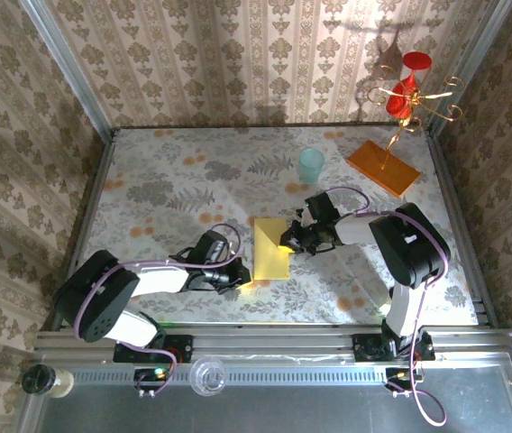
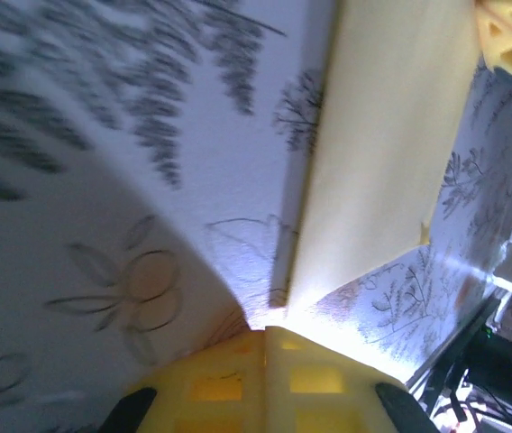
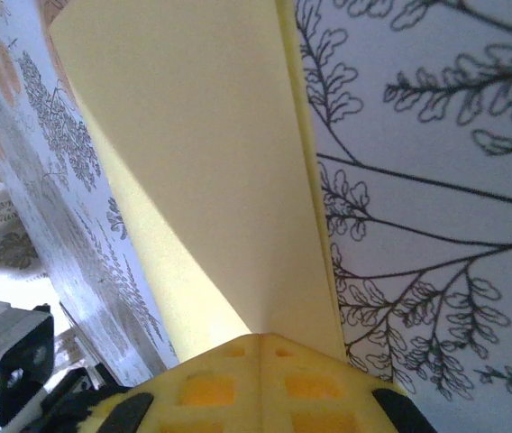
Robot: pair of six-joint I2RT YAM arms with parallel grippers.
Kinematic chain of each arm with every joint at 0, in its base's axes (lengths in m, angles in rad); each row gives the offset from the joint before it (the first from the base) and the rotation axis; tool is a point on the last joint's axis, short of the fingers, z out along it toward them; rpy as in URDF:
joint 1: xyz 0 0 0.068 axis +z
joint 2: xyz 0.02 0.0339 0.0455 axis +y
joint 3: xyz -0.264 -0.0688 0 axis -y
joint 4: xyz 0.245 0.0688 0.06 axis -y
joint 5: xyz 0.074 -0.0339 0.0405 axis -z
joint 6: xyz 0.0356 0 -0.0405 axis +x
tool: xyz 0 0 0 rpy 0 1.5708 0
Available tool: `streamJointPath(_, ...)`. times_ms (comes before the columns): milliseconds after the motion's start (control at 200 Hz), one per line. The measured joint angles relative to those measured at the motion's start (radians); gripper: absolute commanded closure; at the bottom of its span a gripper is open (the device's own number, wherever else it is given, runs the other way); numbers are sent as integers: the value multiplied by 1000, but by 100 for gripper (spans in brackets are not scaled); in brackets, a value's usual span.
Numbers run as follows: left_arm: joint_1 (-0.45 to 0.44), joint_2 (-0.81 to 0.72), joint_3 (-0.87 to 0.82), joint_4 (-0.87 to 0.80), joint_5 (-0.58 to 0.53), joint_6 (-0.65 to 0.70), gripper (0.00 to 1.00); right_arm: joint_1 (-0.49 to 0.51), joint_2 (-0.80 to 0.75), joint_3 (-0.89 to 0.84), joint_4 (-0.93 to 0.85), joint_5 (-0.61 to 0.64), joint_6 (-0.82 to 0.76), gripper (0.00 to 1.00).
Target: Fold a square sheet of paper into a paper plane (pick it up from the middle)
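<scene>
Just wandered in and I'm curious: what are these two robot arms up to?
Two robot arms are working a yellow paper sheet, partly folded, on the table. The left gripper, shut, meets its near corner; the right gripper, shut, meets its right edge. Pinching or pressing, I cannot tell. No plane shape yet.

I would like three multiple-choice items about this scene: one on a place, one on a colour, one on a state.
1. Where is the pale teal cup? A) beyond the paper sheet, toward the far wall B) on the sheet C) between the arm bases
2. The sheet's colour? A) red B) yellow C) blue
3. The right tool is: A) wide open B) shut C) closed around the cup
Answers: 1 A, the cup stands farther back than the sheet; 2 B, every view shows it yellow; 3 B, its pads meet without a gap.
</scene>
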Motion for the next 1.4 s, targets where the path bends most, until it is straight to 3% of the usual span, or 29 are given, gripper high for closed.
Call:
streamJointPath(175,50,-74,52,-84,-50,35,100,1,0,5,-3,-4,0,93)
streamJointPath(405,89,-58,119,-23,-92,79,79,18,-23,11,-8,32,-3,87)
streamJointPath(590,105,19,137,60,-93,93,64,31,-64,10,6,142,-33,77)
streamJointPath(715,105,94,177,130,-68,89,63,31,-177,-9,8,185,-63,69)
streamJointPath(895,106,234,276,203,-3,88,63,29,-331,-31,-23,245,-89,66)
streamJointPath(1400,150,461,487,110,30,127,71,-29,-353,-112,-76,287,-68,67)
